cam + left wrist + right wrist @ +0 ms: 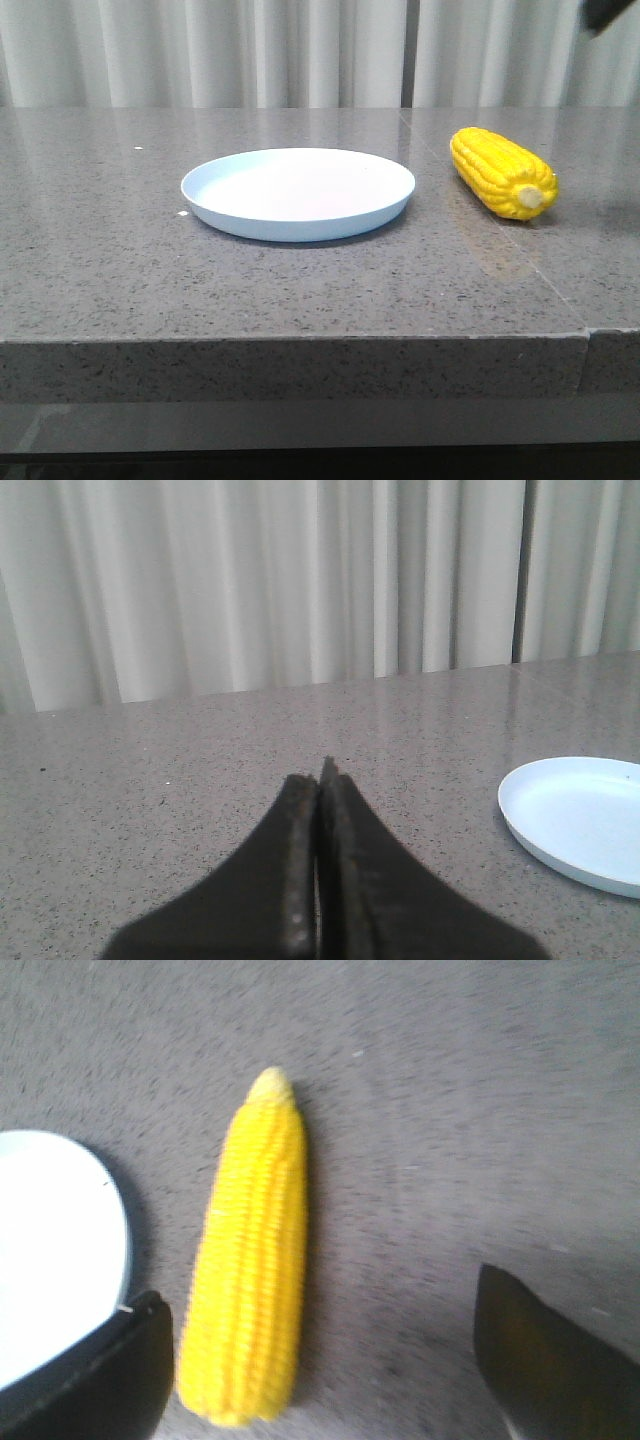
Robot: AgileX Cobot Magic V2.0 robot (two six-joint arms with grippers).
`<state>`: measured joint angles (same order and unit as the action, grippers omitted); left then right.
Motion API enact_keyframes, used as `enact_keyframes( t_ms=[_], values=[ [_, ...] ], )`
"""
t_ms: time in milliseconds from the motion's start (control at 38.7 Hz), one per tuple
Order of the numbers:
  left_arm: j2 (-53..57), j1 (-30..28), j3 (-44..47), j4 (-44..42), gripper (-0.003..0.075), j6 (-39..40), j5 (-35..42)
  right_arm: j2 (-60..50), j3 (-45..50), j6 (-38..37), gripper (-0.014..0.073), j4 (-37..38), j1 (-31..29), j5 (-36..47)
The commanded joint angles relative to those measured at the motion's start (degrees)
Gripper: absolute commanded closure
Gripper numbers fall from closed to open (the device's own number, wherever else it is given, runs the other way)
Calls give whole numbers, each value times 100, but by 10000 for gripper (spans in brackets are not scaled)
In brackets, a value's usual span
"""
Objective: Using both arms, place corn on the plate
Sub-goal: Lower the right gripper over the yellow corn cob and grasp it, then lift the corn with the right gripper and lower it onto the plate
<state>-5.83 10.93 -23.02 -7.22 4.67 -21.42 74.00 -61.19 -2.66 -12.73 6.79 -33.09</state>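
The yellow corn [502,172] lies on the grey table to the right of the pale blue plate [298,191], its cream stub end toward the front. The plate holds nothing. In the right wrist view the corn [250,1260] lies between my right gripper's [325,1350] wide-open fingers, close to the finger on the plate's [50,1250] side, with the gripper above it. In the front view only a dark bit of the right arm [610,14] shows at the top right corner. My left gripper [320,780] is shut and empty above bare table, left of the plate [575,820].
The grey speckled table [300,290] has a seam [480,215] running front to back under the corn and a front edge near the camera. Pale curtains [300,50] hang behind the table.
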Motion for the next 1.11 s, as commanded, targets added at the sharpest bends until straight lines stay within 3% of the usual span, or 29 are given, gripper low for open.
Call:
enact_keyframes(
  t_ms=[0, 233, 517, 594, 723, 853, 956, 1085],
  values=[
    [-75, -30, -140, -14, 741, 0, 479, 478, -567, 41, -41, -91, 242, 167],
    [-75, -30, -140, -14, 741, 0, 479, 1667, -1337, 41, -41, -95, 483, -109],
    [-75, -30, -140, -14, 741, 0, 479, 2164, -1531, 41, -27, -95, 483, -229],
    [-75, -30, -140, -14, 741, 0, 479, 2175, -1531, 41, 53, -95, 483, -354],
    [-75, -30, -140, -14, 741, 0, 479, 2174, -1531, 41, 314, -95, 483, -459],
    [-75, -30, -140, -14, 741, 0, 479, 2162, -1537, 41, 508, -95, 483, -466],
    [-75, -30, -140, -14, 741, 0, 479, 2039, -1537, 41, 572, -95, 483, -422],
    [-75, -30, -140, -14, 741, 0, 479, 1729, -1550, 15, 567, -255, 483, -316]
  ],
)
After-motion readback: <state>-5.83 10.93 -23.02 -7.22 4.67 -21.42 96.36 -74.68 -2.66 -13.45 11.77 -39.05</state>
